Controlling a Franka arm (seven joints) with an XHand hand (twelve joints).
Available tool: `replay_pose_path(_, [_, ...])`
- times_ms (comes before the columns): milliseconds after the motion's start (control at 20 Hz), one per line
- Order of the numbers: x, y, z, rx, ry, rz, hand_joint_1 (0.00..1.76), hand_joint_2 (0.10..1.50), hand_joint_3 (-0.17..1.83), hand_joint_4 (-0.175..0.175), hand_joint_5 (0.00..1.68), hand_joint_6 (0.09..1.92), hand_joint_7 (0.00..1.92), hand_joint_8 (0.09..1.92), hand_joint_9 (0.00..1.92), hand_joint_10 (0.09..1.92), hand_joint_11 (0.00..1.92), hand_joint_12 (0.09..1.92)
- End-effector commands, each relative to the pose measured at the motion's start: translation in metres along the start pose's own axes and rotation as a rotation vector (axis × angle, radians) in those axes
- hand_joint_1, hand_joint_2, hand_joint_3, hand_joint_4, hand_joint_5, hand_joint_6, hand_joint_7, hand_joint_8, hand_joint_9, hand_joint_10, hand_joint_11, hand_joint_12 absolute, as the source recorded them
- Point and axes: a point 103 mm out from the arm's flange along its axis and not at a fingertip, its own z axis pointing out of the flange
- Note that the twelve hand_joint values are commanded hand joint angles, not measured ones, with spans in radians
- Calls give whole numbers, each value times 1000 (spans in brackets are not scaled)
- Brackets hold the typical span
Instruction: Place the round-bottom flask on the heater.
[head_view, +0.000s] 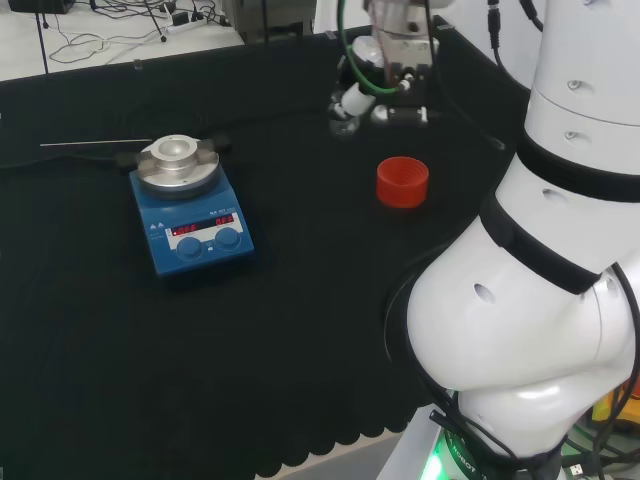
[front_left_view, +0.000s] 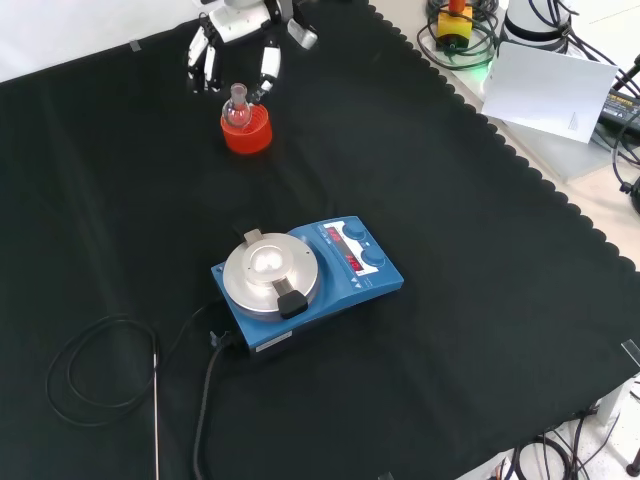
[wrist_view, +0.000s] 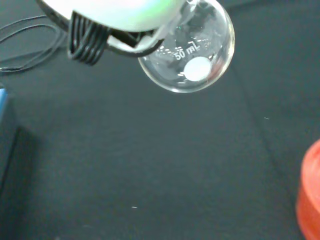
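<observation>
Head view first: the hand (head_view: 385, 75) has its fingers closed on the round-bottom flask (head_view: 344, 122), which hangs just under them, clear of the tabletop (head_view: 300, 320). The red ribbed stand (head_view: 402, 182) sits empty, below the hand and a little toward the arm's base. The heater (head_view: 190, 205) is well apart from the hand, off to this view's left. That's your main risk: it's a long carry with smooth glass held up near the neck, so a quick swing could let the bulb pivot or slip out.

Front view: the fingers (front_left_view: 205, 60) hang on both sides of the flask's neck, and the bulb lines up over the stand, so it looks seated when it probably isn't. Don't judge height from here, or you could drag the bulb into the stand's rim on the way out. The heater's round metal top (front_left_view: 268, 272) has a shallow dish in the middle. Come down off-centre and I'd guess the round bottom rolls toward the edge. A black cable (front_left_view: 100, 370) loops on the far side of the heater from the hand, so it shouldn't get in the way.

Wrist view: the flask is clear glass, with a round bulb, white print and a white spot on it, and it looks empty as far as I can tell. It sits tucked right against the hand, with bare cloth under it. The stand's red edge is off to one side and a blue corner of the heater is on the other.
</observation>
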Motion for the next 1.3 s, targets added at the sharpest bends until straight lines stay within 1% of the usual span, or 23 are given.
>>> replay_pose_path(50, [31, 7, -12, 3, -29, -48, 1102, 615, 833, 175, 1172, 939, 585, 645, 870, 482, 659, 1234])
replay_pose_path(300, [49, 12, -15, 5, -31, -79, 1103, 612, 836, 175, 1175, 935, 583, 646, 870, 481, 659, 1234])
replay_pose_path(550, [76, 22, -17, 13, -30, -121, 1104, 610, 838, 175, 1177, 931, 582, 646, 870, 480, 659, 1233])
replay_pose_path(1000, [140, 43, -8, 38, -49, -215, 1105, 607, 840, 175, 1180, 928, 582, 648, 868, 478, 657, 1233])
replay_pose_path(1300, [175, 52, 0, 56, -46, -266, 1105, 606, 842, 175, 1181, 926, 582, 648, 868, 478, 656, 1233])
